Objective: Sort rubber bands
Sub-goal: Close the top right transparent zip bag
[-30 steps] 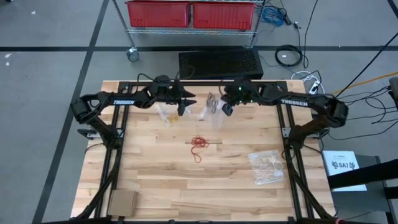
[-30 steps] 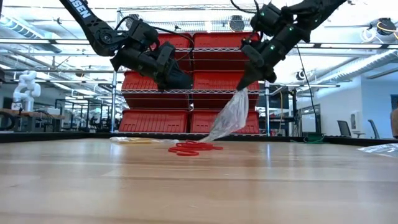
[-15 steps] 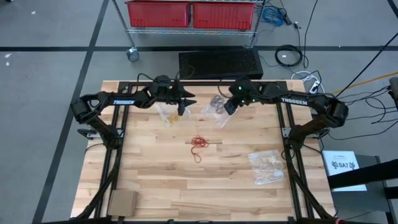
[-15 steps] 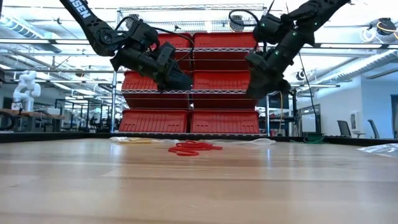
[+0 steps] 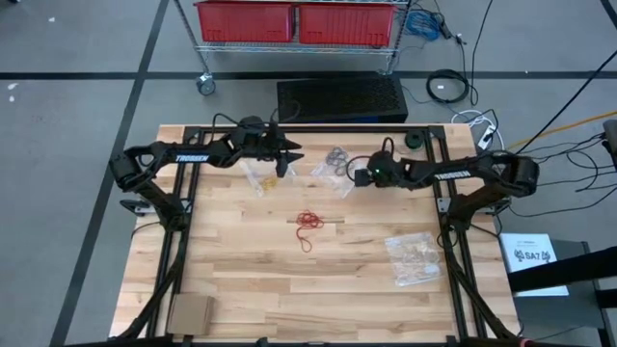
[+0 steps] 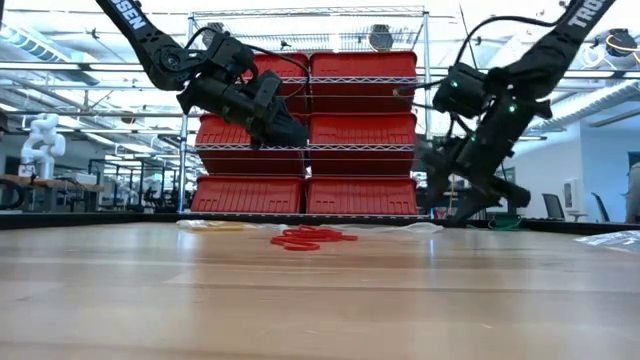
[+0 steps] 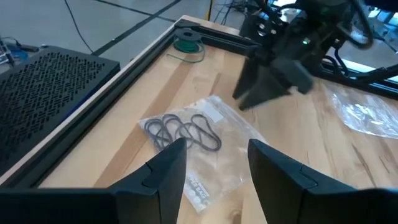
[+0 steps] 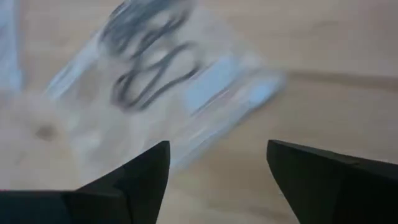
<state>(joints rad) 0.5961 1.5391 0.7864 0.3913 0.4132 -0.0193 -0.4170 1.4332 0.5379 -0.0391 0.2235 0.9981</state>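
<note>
While right hand (image 5: 359, 177) gapes, bagged dark bands (image 5: 335, 157) lie flat

— That clear plastic bag with the dark loops (image 8: 155, 68), can you count them from the right wrist camera?

— No, it's smeared with blur there.

— And the small pile of red rubber bands (image 5: 308, 221)?

— Too tiny from above to tell loops apart.

— The crinkled clear bag (image 7: 367, 112) by the far rail?

— Cut off at the edge.

Red bins (image 5: 297, 19) fill a wire rack beyond the table (image 5: 241, 280); cardboard square (image 5: 189, 313) near its corner.
</note>
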